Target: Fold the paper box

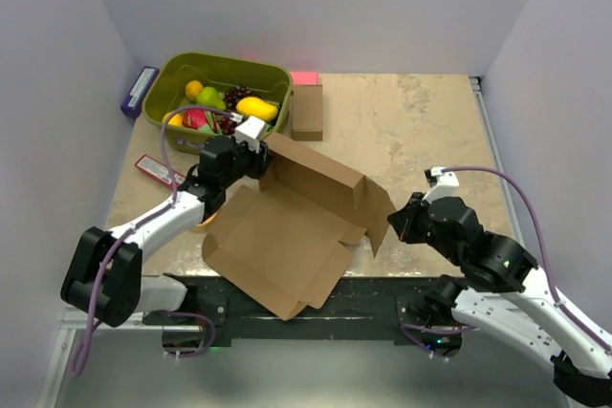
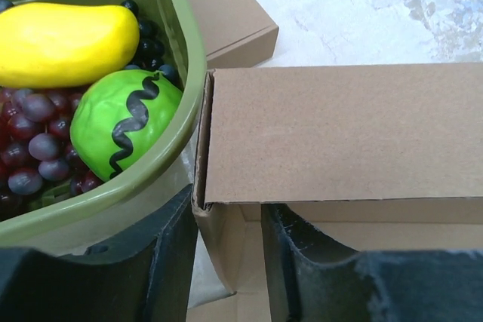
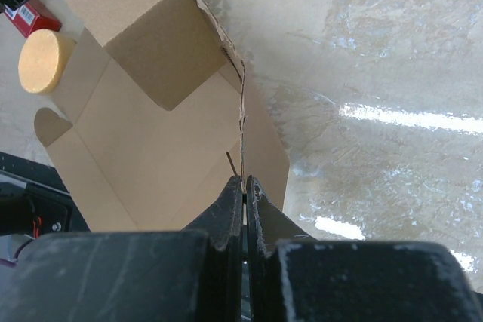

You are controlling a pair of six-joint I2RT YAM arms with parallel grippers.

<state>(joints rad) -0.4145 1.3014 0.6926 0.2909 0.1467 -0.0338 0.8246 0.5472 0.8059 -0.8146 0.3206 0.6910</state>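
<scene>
**Two robot hands on a half-folded box**

The paper box (image 1: 287, 236), a big flat sheet of plain brown cardboard with flaps and fold lines, lies in the middle of the pale stone-look table (image 1: 421, 131). Its bottom lies flat. Its back wall stands up, and a side flap on the right sticks up too.

The left gripper (image 1: 260, 155) is at the back left corner of the box. In its own camera, the two dark fingers (image 2: 143, 262) sit one on each side of the corner of the standing wall (image 2: 339, 133). The fingers are about half way apart and very close to the cardboard. I cannot tell if they squeeze it.

The right gripper (image 1: 394, 220) is at the right side of the box. Its fingers (image 3: 226, 209) are pinched tight on the thin edge of the standing flap (image 3: 249, 141).

Just beside the left gripper is a green plastic tub (image 1: 229, 57). In it are a long yellow fruit (image 2: 64, 43), a green ball with a black wavy line (image 2: 121, 122) and dark purple grapes (image 2: 30, 148). A small brown cardboard box (image 1: 307, 110) lies next to the tub. A round tan disc (image 3: 45, 60) and a flat red pack (image 3: 26, 14) lie left of the big box.
</scene>
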